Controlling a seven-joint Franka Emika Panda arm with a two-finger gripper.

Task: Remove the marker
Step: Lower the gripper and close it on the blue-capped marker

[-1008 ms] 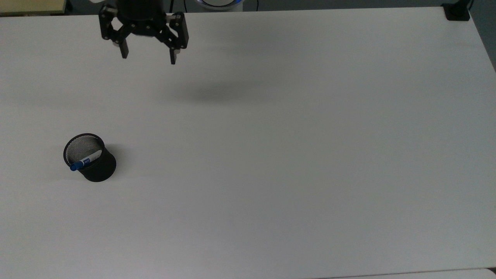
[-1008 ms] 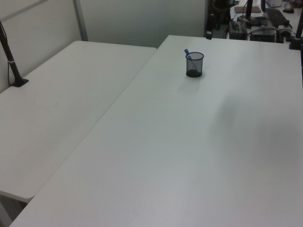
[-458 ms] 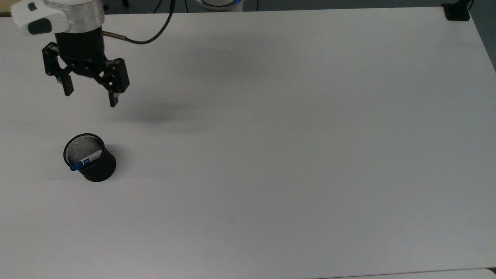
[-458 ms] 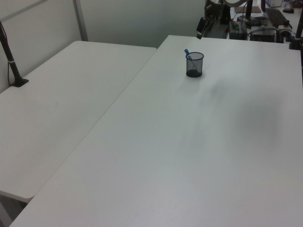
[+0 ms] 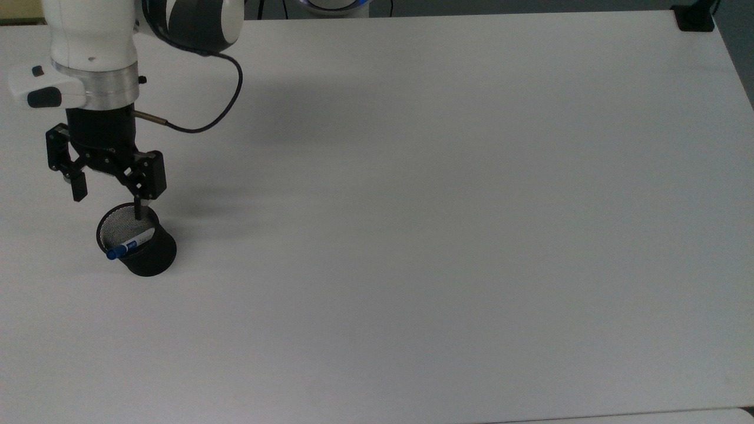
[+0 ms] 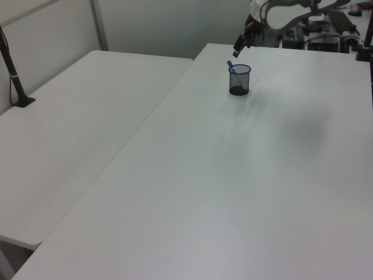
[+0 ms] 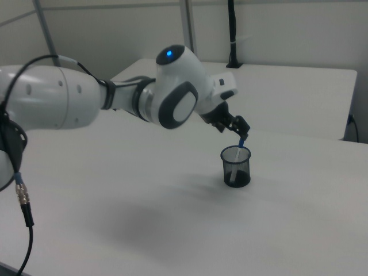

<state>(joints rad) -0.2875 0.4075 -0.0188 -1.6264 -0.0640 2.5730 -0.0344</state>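
**Hand over the cup, marker not yet taken**

The hand (image 5: 108,203) hangs with its fingers spread wide and empty — in the top view one fingertip sits over the cup's (image 5: 141,250) rim, the other out over bare worktop (image 5: 412,235) on the top view's left. The marker (image 5: 128,244) stands slanted inside the cup, blue cap poking above the rim, white barrel leaning down into the mesh.

This reads as the approach step: lined up near the target, nothing gripped. The next move, as I judge it, calls for centring the spread fingers on that blue cap, coming down either side of it, closing, then lifting straight enough that the cup doesn't tip or drag along.

The right view gives height — the hand (image 7: 236,129) sits just above the marker's (image 7: 242,141) cap, close to it, though whether they touch I cannot tell. The top view gives the sideways offset instead. The left view shows the cup (image 6: 239,80) far down the worktop, a short way in from its far edge.
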